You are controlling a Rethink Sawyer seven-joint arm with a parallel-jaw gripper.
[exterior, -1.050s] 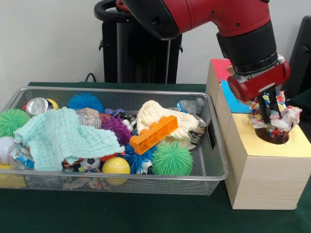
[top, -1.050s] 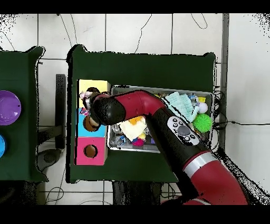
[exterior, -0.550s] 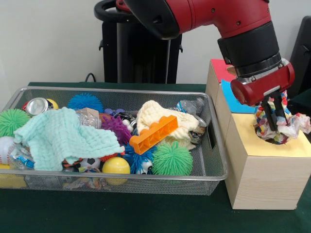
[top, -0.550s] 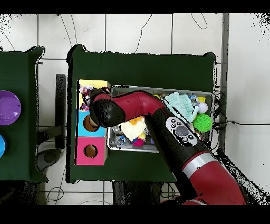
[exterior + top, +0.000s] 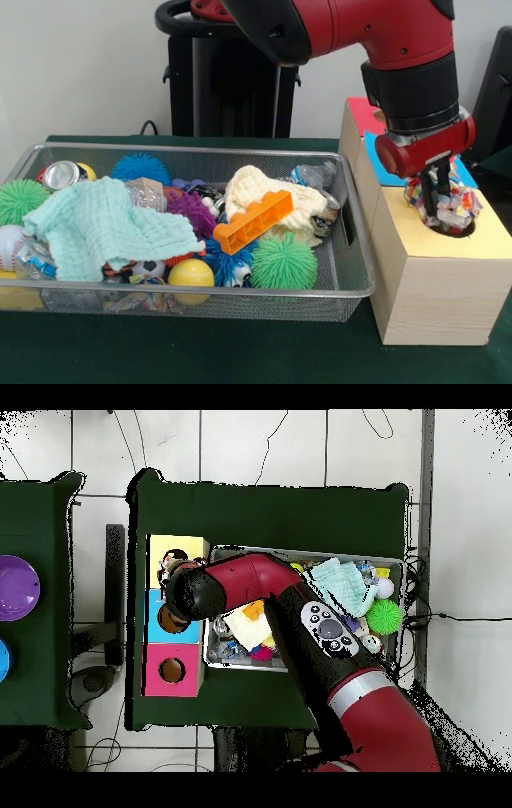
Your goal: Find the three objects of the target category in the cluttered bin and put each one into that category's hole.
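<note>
- Over the yellow hole (image 5: 458, 230), the gripper (image 5: 436, 194) was tilted, fingers clamped on the multicoloured rag ball (image 5: 450, 210).
- The ball sat partly in the hole, directly beneath the gripper.

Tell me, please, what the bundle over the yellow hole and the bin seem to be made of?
The multicoloured bundle looks like soft printed cloth: crumpled folds, matte, ragged edges. The bin looks like metal wire mesh: a fine see-through grid with a shiny silver rim. The gripper reaches into the bundle.
</note>
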